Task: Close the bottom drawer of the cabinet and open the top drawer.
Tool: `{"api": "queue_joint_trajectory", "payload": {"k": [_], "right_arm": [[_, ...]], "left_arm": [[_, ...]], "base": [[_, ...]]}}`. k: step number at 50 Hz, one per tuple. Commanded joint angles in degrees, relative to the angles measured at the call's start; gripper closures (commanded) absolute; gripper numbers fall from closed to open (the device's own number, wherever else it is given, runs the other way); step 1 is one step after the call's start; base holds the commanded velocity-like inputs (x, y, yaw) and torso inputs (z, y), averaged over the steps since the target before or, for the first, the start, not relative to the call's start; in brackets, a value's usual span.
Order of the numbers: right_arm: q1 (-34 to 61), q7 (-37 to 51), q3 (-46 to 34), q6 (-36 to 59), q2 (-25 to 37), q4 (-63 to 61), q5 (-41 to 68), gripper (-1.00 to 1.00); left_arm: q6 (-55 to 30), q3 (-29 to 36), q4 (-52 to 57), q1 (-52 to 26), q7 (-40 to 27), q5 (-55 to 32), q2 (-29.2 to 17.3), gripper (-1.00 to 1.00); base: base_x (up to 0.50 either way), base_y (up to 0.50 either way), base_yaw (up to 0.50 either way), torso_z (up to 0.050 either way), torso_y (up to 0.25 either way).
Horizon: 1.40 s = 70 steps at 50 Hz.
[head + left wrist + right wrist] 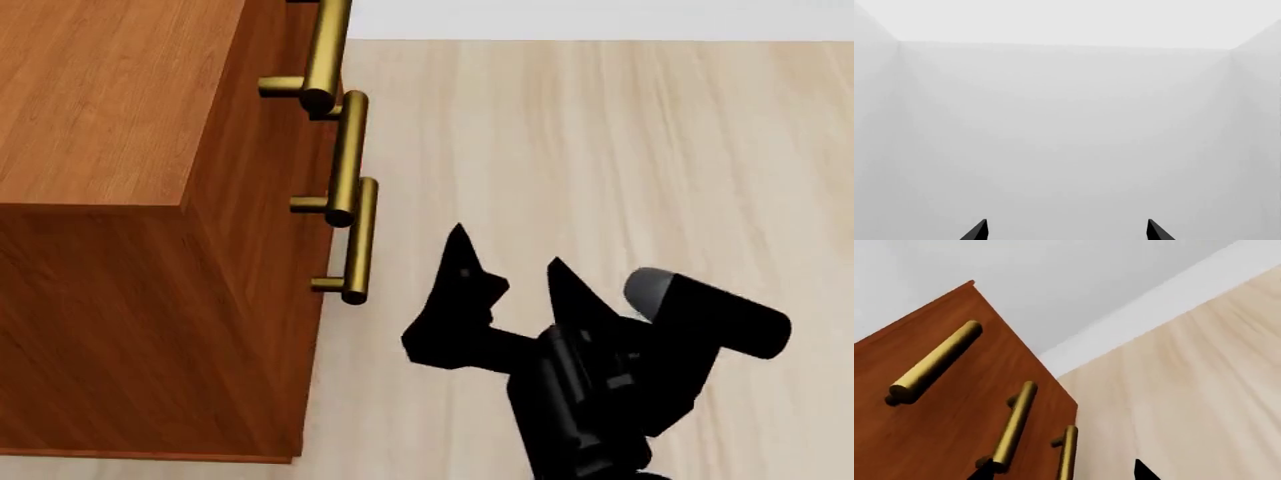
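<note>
The reddish-brown cabinet point(120, 120) stands at the left of the head view, its front facing right. Three brass bar handles show on it: the top drawer's handle point(327, 50), the middle one, and the bottom drawer's handle point(358, 240). The three drawer fronts look flush with one another. My right gripper point(507, 255) is open and empty, a little to the right of the bottom handle, not touching it. In the right wrist view my right gripper point(1064, 472) faces the cabinet front point(934, 430) and the handles. My left gripper point(1067, 231) is open, empty, and faces bare white walls.
Pale wooden floor point(641, 140) spreads to the right of the cabinet, up to a white wall point(601, 15) at the back. My right arm point(627, 370) is low in the head view. The left arm is out of the head view.
</note>
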Motion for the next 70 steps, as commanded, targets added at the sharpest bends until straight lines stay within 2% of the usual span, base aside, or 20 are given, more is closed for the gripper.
{"api": "queue_joint_trajectory", "payload": {"k": [1, 14, 27, 43, 70], "right_arm": [[3.7, 5.6, 4.7, 0.3, -1.1, -3.0, 9.0, -1.00], [7.5, 12.8, 7.5, -1.0, -4.1, -6.4, 16.6, -1.00], [11.4, 18.4, 6.1, -1.6, -9.3, -6.7, 22.4, -1.00], [15.7, 19.1, 3.6, -1.7, -13.1, -3.4, 25.0, -1.00], [21.2, 15.1, 0.0, -1.9, -14.9, 9.1, 23.9, -1.00]], "left_arm": [[-0.5, 0.6, 0.2, -1.0, -0.8, -0.8, -0.1, -1.00], [-0.7, 0.9, 0.5, -1.5, -1.5, -1.5, -0.4, -1.00], [-0.1, 0.3, 0.9, -0.8, -1.9, -2.1, -1.1, -1.00], [0.8, -0.1, 0.9, -0.2, -2.2, -2.3, -1.9, -1.00], [1.3, -0.5, 0.9, -0.6, -2.9, -3.4, -3.4, -1.00]], "base": [[0.00, 0.00, 0.00, 0.000, 0.000], [0.00, 0.00, 0.00, 0.000, 0.000], [0.00, 0.00, 0.00, 0.000, 0.000], [0.00, 0.00, 0.00, 0.000, 0.000], [0.00, 0.00, 0.00, 0.000, 0.000]]}}
